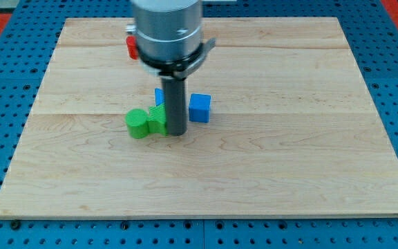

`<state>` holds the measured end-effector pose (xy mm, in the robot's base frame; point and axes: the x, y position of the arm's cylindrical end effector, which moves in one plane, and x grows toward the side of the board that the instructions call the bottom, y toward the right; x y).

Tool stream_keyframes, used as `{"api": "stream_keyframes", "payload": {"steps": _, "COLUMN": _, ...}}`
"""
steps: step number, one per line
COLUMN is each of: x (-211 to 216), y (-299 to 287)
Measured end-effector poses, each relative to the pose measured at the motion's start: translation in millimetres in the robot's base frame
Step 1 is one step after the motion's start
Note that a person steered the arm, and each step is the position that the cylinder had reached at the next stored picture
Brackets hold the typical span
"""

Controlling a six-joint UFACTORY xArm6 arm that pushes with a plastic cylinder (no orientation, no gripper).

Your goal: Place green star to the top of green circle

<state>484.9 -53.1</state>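
Note:
The green circle (pixel 137 123) lies on the wooden board (pixel 206 166) left of centre. The green star (pixel 157 119) touches its right side and is partly hidden by my rod. My tip (pixel 176 132) rests on the board against the star's right side. The two green blocks and my tip stand in one row, left to right.
A blue cube (pixel 200 107) sits just right of my rod. Another blue block (pixel 159 96) peeks out behind the rod, above the star. A red block (pixel 131 46) lies near the view's top, partly hidden by the arm's body (pixel 168 31).

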Motion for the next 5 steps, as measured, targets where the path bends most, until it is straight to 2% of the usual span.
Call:
{"api": "stream_keyframes", "payload": {"steps": 2, "x": -10, "y": -6}}
{"api": "stream_keyframes", "payload": {"steps": 3, "x": -7, "y": -34}}
{"api": "stream_keyframes", "payload": {"steps": 5, "x": -42, "y": -49}}
